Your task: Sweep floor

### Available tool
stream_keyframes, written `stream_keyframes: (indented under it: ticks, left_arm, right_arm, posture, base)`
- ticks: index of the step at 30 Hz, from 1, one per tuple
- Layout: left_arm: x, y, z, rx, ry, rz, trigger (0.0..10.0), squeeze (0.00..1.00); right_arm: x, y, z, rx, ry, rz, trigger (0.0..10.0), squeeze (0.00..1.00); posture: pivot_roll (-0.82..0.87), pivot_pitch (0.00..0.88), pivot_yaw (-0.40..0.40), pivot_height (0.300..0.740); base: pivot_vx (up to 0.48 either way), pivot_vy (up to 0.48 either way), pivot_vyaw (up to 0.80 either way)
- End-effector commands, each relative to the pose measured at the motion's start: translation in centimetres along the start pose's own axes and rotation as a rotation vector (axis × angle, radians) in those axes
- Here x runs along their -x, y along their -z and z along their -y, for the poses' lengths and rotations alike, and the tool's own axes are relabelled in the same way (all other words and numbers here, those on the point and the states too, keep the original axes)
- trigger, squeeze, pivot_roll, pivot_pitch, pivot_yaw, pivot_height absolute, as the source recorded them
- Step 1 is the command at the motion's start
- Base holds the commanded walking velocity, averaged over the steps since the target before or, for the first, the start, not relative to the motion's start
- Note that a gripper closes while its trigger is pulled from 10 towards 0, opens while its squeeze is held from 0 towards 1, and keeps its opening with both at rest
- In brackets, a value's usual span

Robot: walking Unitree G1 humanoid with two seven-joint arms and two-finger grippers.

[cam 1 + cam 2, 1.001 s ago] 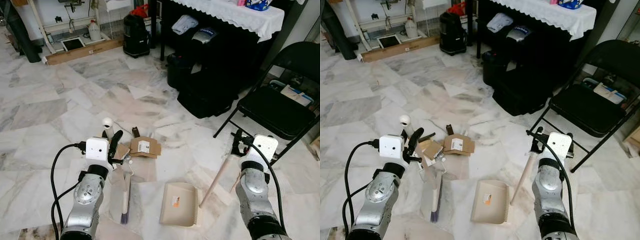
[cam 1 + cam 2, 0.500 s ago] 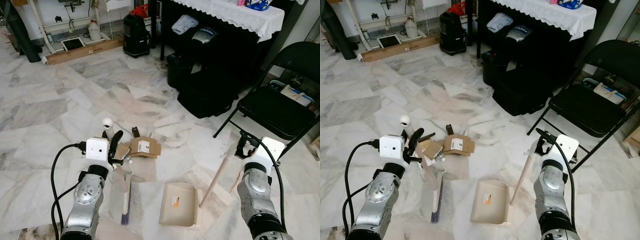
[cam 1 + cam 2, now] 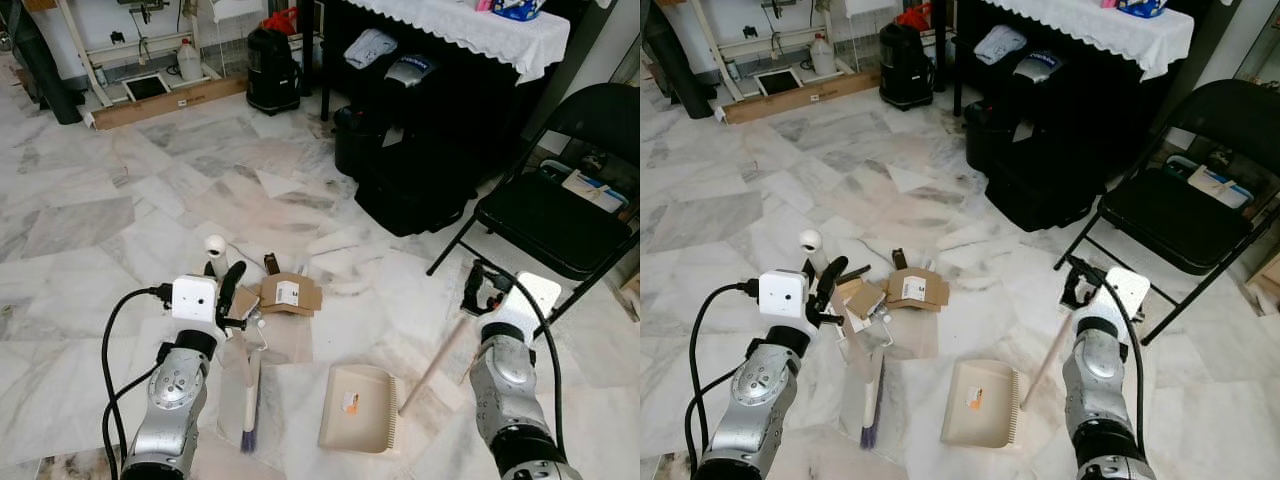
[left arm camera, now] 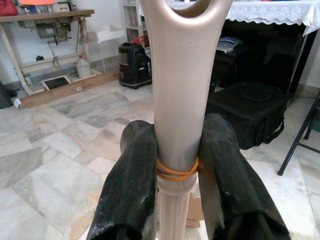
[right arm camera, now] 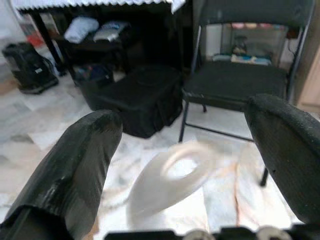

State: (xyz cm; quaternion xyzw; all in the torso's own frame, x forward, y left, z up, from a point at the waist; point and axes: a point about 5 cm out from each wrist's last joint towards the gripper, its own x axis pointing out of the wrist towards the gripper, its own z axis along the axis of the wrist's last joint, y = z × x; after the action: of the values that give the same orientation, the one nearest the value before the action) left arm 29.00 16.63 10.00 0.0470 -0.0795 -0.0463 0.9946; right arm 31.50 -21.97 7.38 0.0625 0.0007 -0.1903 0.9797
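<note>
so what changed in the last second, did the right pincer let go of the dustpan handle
Yes. The right pincer has opened and let go of the dustpan handle, which has tipped lower toward the floor; in the right wrist view its top sits loose between the spread fingers. The left pincer stays clamped on the brush, and the dustpan and cardboard scraps lie unchanged.
</note>
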Motion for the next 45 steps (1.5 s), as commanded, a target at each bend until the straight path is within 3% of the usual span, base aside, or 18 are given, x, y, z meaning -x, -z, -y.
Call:
stream_keyframes:
  ticks: [1, 12, 17, 26, 34, 45]
  left_arm:
    - [-0.1, -0.7, 0.2, -0.015, 0.014, 0.042, 10.0, 0.0]
    - [-0.1, -0.7, 0.3, -0.017, 0.018, 0.036, 10.0, 0.0]
    - [-0.1, -0.6, 0.2, -0.017, 0.018, 0.035, 10.0, 0.0]
    - [0.0, -0.6, 0.3, -0.018, 0.02, 0.031, 10.0, 0.0]
    - [0.0, -0.5, 0.4, -0.013, 0.024, 0.027, 10.0, 0.0]
    - [0.0, -0.4, 0.5, -0.013, 0.024, 0.026, 10.0, 0.0]
  right_arm:
    - [0.0, -0.3, 0.1, -0.012, 0.0, 0.02, 10.0, 0.0]
    - [0.2, 0.6, 0.0, -0.005, 0.001, -0.033, 10.0, 0.0]
    - [0.3, 2.3, -0.5, 0.052, -0.062, -0.172, 10.0, 0.0]
    - [0.2, 2.2, -0.5, 0.07, -0.059, -0.169, 10.0, 0.0]
    - [-0.1, 2.1, -0.5, 0.236, -0.091, -0.168, 10.0, 0.0]
    - [-0.1, 2.8, -0.3, 0.254, -0.095, -0.2, 10.0, 0.0]
  posture:
    - [0.03, 0.062, -0.038, 0.74]
    - [0.03, 0.069, -0.038, 0.74]
    - [0.03, 0.071, -0.038, 0.74]
    - [0.03, 0.071, -0.038, 0.74]
    - [0.03, 0.08, -0.04, 0.74]
    - [0.03, 0.083, -0.041, 0.74]
  base:
    - [0.0, 0.0, 0.0]
    - [0.0, 0.0, 0.0]
    - [0.0, 0.0, 0.0]
    - [0.0, 0.0, 0.0]
    - [0.0, 0.0, 0.0]
    - [0.0, 0.0, 0.0]
